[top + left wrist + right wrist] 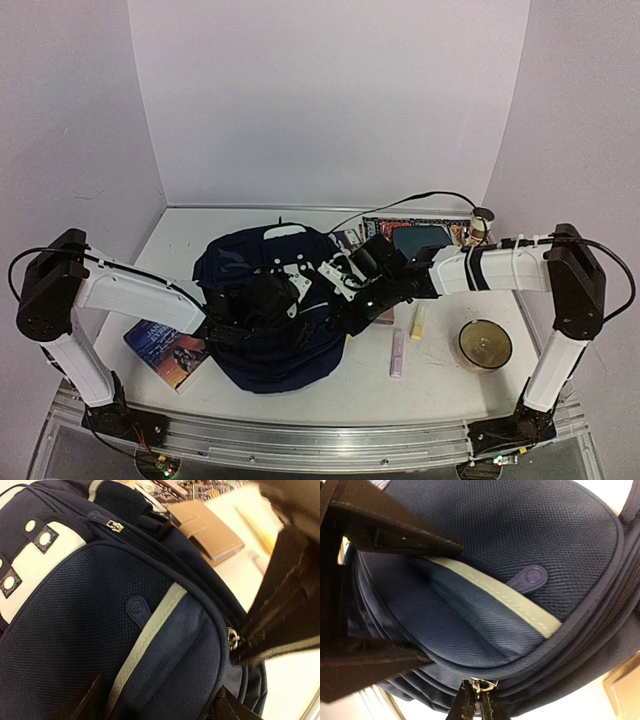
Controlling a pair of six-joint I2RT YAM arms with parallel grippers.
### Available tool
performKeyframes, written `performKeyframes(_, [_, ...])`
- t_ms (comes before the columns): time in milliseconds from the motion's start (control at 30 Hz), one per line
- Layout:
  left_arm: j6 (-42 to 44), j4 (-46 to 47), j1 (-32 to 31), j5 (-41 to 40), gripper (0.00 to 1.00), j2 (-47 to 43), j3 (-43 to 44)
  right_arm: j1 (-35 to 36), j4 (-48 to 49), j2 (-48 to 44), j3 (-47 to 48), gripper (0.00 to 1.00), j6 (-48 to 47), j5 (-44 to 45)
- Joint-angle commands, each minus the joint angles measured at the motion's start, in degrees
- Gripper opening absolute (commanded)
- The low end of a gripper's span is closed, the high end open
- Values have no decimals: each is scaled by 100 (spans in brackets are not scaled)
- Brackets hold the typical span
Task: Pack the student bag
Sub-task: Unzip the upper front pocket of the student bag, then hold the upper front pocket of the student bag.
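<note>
The student bag (265, 300) lies flat mid-table, dark navy with a pale stripe and white patches. My left gripper (248, 308) reaches over it from the left. In the left wrist view that gripper (157, 707) is open, its dark fingertips (86, 704) standing either side of the bulging front pocket (165, 650). My right gripper (338, 312) comes in from the right. It (481, 706) is shut on a metal zipper pull (481, 686) at the bag's edge. The same zipper pull (233, 640) shows by the right fingers in the left wrist view.
A book (165, 350) lies left of the bag. A tan wallet (210, 530), a pink tube (397, 352) and a yellow stick (418, 322) lie to its right. A round gold tin (485, 345), a patterned mat with a teal pouch (415, 238) and a small can (483, 225) are further right.
</note>
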Motion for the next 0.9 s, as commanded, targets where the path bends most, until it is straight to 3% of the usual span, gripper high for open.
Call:
performKeyframes(0, [-663,815,230,-685,70,-313,-220,522,88,-253,202,11,248,-973])
performKeyframes(100, [-813,800,229,-642,77,-671,-515,521,77,-460,153,26,276,-626])
performKeyframes(433, [-1268,276,225,-688,87,-1817,-1067,-186,3,-1169,-45,50,1108,-296])
performKeyframes(567, [-1399,77,220,-676,87,-2036,-1057,-504,-1,-950,158,54,1790,-204])
performKeyframes(867, [-1804,-52,14,-501,84,-2018,-878,-727,159,30,560,51,2936,-381])
